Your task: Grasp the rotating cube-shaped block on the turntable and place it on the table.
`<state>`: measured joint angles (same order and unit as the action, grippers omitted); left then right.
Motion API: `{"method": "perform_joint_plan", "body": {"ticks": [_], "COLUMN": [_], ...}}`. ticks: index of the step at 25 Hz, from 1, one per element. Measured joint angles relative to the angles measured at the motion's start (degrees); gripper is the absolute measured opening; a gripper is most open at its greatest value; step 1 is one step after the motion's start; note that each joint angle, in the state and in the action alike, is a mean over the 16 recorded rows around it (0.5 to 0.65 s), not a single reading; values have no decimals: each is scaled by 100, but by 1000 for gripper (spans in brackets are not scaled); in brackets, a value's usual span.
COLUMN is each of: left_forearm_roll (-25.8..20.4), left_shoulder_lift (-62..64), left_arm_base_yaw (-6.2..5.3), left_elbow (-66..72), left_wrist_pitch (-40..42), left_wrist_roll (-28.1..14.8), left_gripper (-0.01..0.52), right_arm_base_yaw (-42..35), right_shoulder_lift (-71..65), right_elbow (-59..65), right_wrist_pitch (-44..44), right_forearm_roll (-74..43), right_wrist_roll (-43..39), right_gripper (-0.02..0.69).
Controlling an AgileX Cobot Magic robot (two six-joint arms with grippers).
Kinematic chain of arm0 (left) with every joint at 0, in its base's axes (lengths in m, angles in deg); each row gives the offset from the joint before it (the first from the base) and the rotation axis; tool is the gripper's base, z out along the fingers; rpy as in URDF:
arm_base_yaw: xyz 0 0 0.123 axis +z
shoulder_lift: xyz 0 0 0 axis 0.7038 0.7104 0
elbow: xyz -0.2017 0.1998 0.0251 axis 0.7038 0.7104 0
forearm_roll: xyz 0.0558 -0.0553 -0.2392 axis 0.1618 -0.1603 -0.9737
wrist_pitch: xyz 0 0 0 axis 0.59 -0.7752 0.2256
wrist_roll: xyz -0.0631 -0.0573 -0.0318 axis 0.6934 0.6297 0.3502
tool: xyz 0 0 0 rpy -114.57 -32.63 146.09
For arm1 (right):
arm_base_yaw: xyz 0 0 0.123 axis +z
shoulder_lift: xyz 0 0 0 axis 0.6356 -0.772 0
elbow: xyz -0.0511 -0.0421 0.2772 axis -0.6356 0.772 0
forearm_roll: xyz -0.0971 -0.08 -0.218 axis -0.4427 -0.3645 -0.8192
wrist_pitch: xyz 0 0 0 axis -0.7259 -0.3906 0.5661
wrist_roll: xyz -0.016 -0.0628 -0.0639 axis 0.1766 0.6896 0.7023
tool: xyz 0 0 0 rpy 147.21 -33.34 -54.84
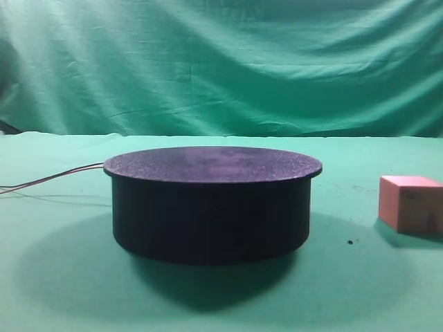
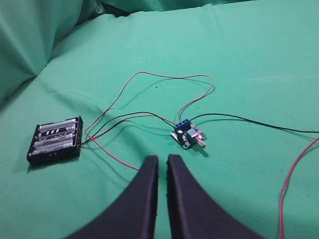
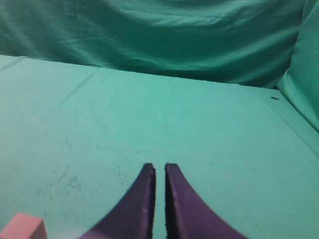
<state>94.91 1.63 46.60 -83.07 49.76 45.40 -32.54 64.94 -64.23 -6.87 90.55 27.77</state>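
Wires (image 1: 52,177) run in from the left across the green table (image 1: 55,290) to the side of the black turntable (image 1: 211,207), whose flat top is bare. Well to its right, the pink cube-shaped block (image 1: 411,203) sits on the cloth. Left gripper (image 2: 162,164) hangs nearly closed and empty over a battery holder (image 2: 56,140) and small circuit board (image 2: 188,135); right gripper (image 3: 159,172) is likewise nearly closed, holding nothing.
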Motion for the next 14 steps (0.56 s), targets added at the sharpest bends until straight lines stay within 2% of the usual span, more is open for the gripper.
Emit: {"method": "perform_joint_plan", "body": {"ticks": [14], "left_forearm_roll": [0], "left_shoulder_lift": [0], "left_arm_base_yaw": [0], "left_elbow": [0], "left_wrist_pitch": [0], "left_wrist_roll": [0], "left_gripper": [0], "right_arm_base_yaw": [-25], "right_shoulder_lift": [437], "right_elbow": [462], "right_wrist_pitch": [371], "right_forearm_roll": [104], "right_wrist_roll": [2], "right_gripper": [48]}}
